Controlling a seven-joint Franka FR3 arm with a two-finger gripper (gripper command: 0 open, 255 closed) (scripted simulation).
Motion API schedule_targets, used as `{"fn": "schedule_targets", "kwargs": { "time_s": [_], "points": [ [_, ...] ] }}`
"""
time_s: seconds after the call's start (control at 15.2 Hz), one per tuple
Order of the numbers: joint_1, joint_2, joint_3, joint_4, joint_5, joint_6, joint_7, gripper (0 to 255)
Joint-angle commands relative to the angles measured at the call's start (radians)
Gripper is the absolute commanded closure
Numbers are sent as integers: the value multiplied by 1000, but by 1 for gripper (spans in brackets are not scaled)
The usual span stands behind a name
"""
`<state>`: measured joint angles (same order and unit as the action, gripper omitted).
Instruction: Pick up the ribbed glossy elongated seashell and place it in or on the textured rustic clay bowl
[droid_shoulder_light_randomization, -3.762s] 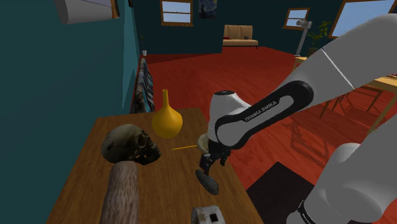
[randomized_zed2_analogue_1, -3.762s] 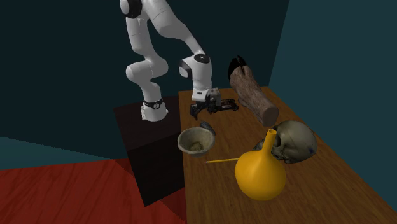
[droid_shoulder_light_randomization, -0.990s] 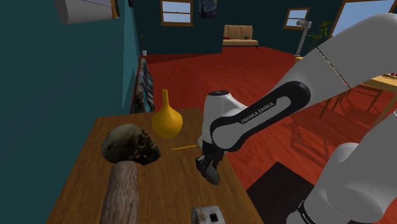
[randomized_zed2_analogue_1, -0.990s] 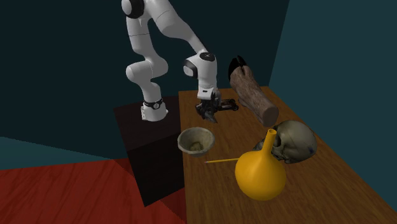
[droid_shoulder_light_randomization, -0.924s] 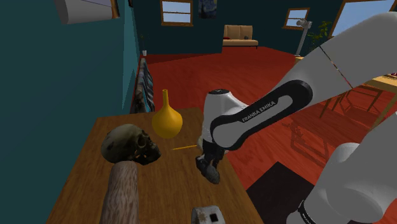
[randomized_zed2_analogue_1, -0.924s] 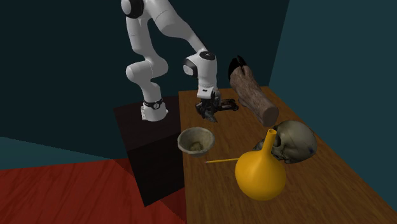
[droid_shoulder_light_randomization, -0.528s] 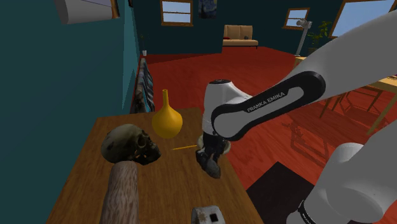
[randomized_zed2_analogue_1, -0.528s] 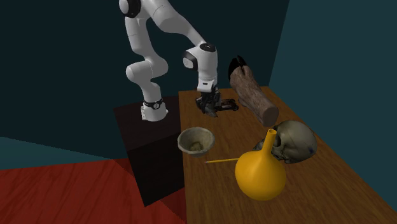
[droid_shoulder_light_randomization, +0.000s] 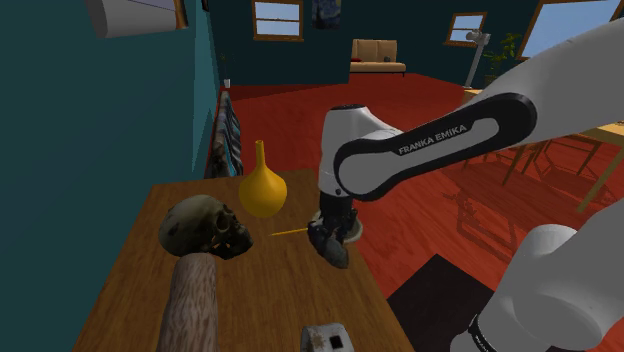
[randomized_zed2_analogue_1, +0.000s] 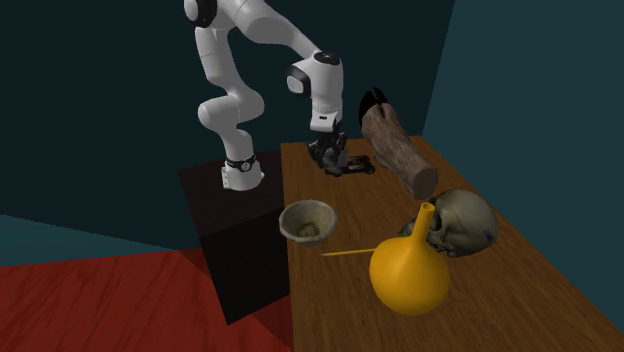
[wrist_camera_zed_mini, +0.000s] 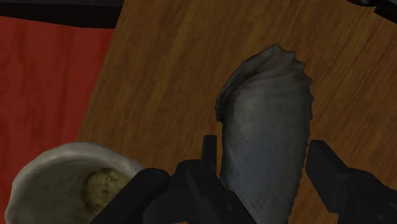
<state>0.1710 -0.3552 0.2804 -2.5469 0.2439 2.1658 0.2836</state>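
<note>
The pincer (droid_shoulder_light_randomization: 323, 229), squeezing the grey shell (wrist_camera_zed_mini: 267, 143), has lifted it off the tabletop (wrist_camera_zed_mini: 172, 70), so the bowl (wrist_camera_zed_mini: 60, 156) comes next.

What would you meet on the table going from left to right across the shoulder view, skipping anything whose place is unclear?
skull → yellow vase → grey seashell

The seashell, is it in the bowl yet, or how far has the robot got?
Done: the seashell is clasped between the jaws. In hand: it seems to hang clear of the table, beside the bowl, not over it. Left: carry it over the bowl and let go.
</note>
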Motion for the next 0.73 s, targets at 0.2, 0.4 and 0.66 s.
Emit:
{"fn": "schedule_targets", "kwargs": {
  "time_s": [0.2,0.4,0.66],
  "points": [
    [-14,-12,-20,34,-14,-50,-17,255],
    [-54,34,-66,73,-47,-52,-79,255],
    [-103,107,-123,141,-86,-57,-157,255]
  ]
}}
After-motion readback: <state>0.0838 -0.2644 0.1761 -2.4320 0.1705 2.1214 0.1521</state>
